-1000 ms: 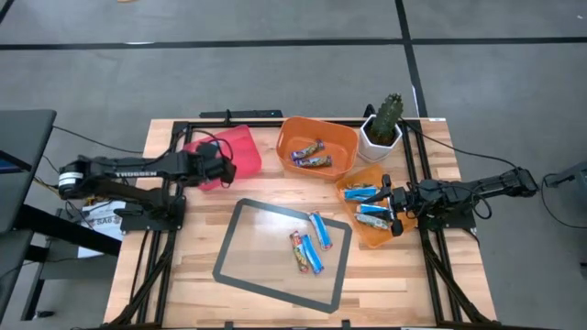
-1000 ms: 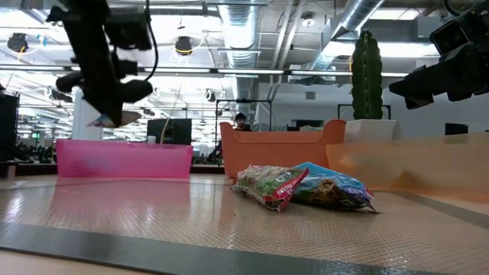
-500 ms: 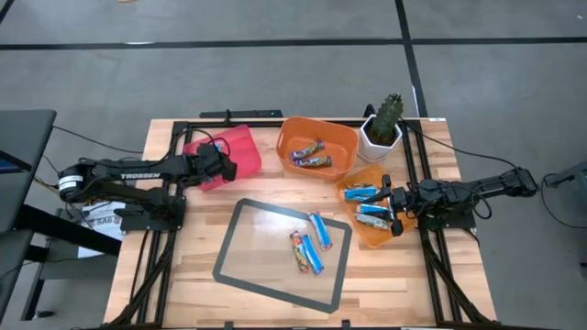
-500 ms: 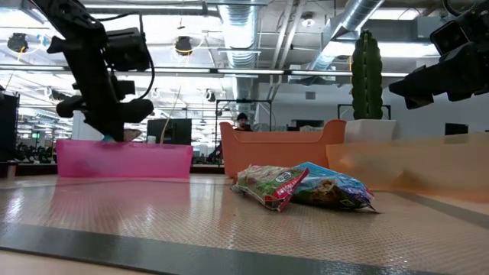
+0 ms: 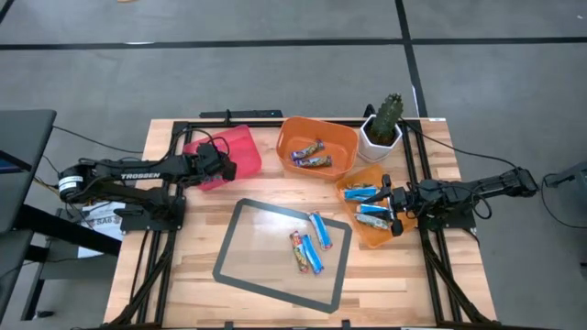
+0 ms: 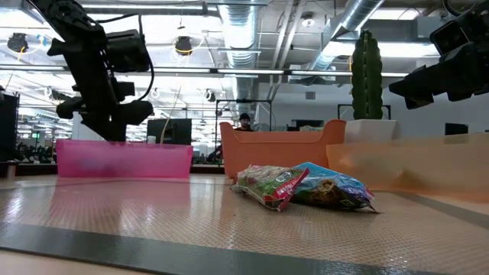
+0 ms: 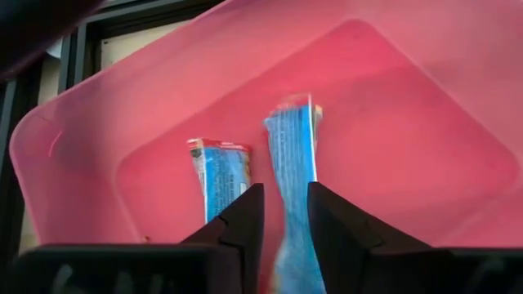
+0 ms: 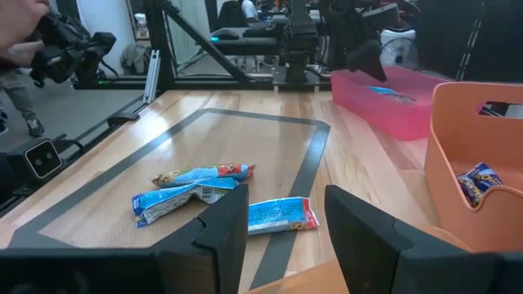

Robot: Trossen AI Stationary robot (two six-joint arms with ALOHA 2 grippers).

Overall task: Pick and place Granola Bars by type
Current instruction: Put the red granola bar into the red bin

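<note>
My left gripper (image 5: 226,169) hangs inside the pink bin (image 5: 240,147), part open over a blue-wrapped granola bar (image 7: 292,155). A second blue bar (image 7: 222,173) lies flat on the pink bin's floor beside it. Three bars (image 5: 308,244), two blue and one green-brown, lie on the grey-framed mat (image 5: 240,240). Two brown bars (image 5: 310,154) lie in the far orange bin (image 5: 341,139). Several blue bars (image 5: 367,203) lie in the right orange bin (image 5: 369,234). My right gripper (image 5: 394,209) waits open over that bin's right side, touching nothing. My left gripper has let go of the blue bar, coming from above and pointing down into the pink bin. The bar runs out beyond the fingertips toward the bin floor. Whether its far end (image 7: 296,110) touches the floor cannot be told.
A potted cactus (image 5: 385,119) stands at the far right, between the two orange bins. The black frame rails (image 5: 415,174) run along the table's sides. A person (image 8: 16,33) is in the room beyond the table. Bare wood lies around the mat near the front edge.
My left gripper has moved down with the blue bar, from above the pink bin's rim to below it. It has opened partway. The right arm has kept still.
</note>
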